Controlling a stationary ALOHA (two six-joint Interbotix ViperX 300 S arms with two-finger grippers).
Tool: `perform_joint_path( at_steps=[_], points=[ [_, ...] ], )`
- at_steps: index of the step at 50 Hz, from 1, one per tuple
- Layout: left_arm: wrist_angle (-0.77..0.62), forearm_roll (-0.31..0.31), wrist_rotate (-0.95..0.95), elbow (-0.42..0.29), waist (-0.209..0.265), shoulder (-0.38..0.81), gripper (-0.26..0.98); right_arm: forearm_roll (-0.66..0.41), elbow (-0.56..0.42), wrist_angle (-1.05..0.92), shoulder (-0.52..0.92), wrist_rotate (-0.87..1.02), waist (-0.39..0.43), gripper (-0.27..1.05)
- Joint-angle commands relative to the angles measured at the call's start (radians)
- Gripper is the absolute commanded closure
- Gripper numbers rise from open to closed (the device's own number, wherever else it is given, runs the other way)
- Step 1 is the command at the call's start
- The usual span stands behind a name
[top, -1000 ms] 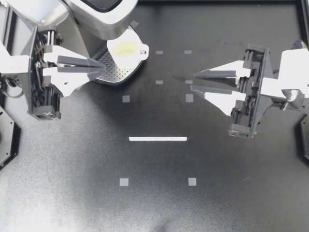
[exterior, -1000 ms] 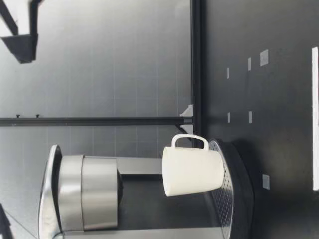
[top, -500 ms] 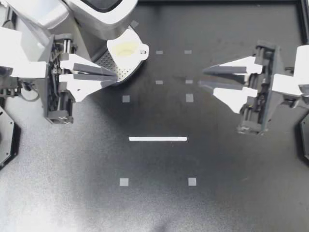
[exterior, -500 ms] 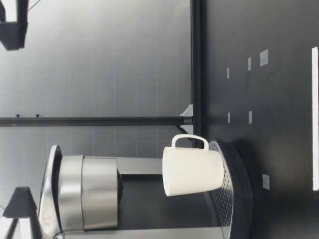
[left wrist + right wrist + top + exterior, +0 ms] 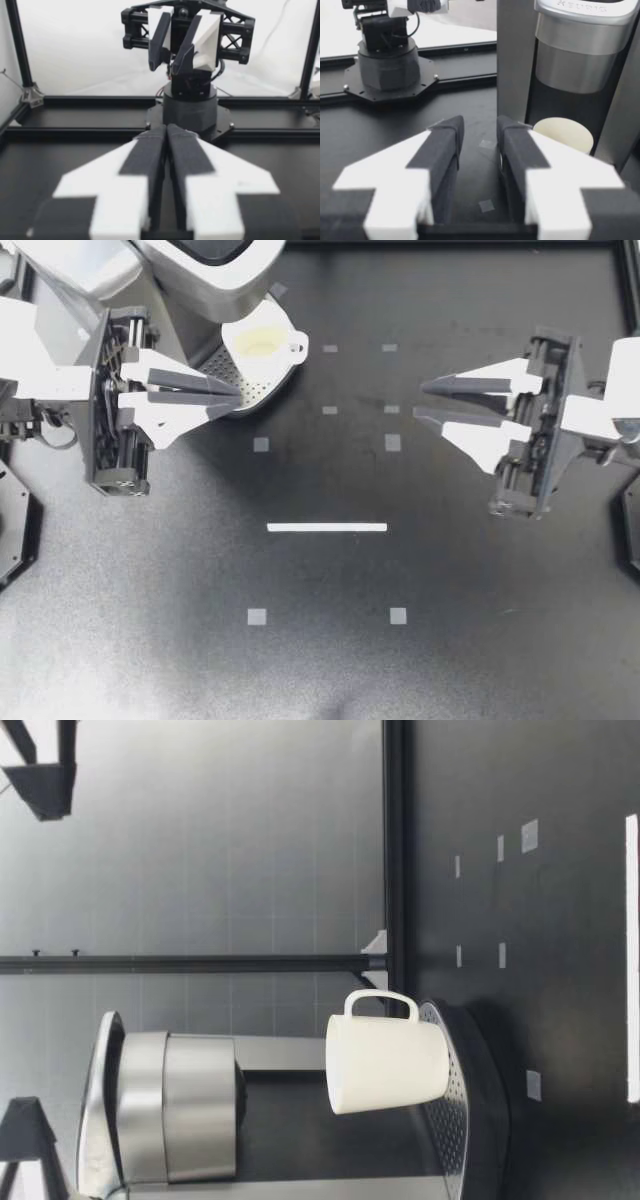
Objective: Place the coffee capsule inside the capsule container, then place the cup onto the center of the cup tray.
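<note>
Cup [image 5: 262, 343] sits upright on the cup tray [image 5: 228, 368] under the coffee machine [image 5: 215, 270]. My left gripper [image 5: 238, 398] is pressed together beside it; my right gripper [image 5: 420, 403] is slightly spread, well apart.

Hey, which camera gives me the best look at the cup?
Low view: the cup shows whole from the side, handle included, on the cup tray. Top view gives rim and handle, right wrist view only the rim, left wrist view nothing.
</note>
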Motion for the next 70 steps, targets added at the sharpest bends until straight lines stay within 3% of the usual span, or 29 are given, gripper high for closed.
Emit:
perform_joint_path(
  at_steps=[1, 14, 70],
  points=[
    [-0.021, -0.002, 0.003, -0.021, -0.003, -0.012, 0.6, -0.003, -0.015, -0.012, 0.0, -0.002, 0.006, 0.38],
    [-0.078, -0.002, 0.003, -0.015, -0.003, -0.015, 0.6, -0.003, -0.015, -0.017, 0.005, -0.002, 0.006, 0.38],
    [-0.069, -0.002, 0.026, -0.005, -0.003, -0.063, 0.6, -0.005, -0.029, -0.018, 0.029, -0.005, 0.006, 0.38]
  ],
)
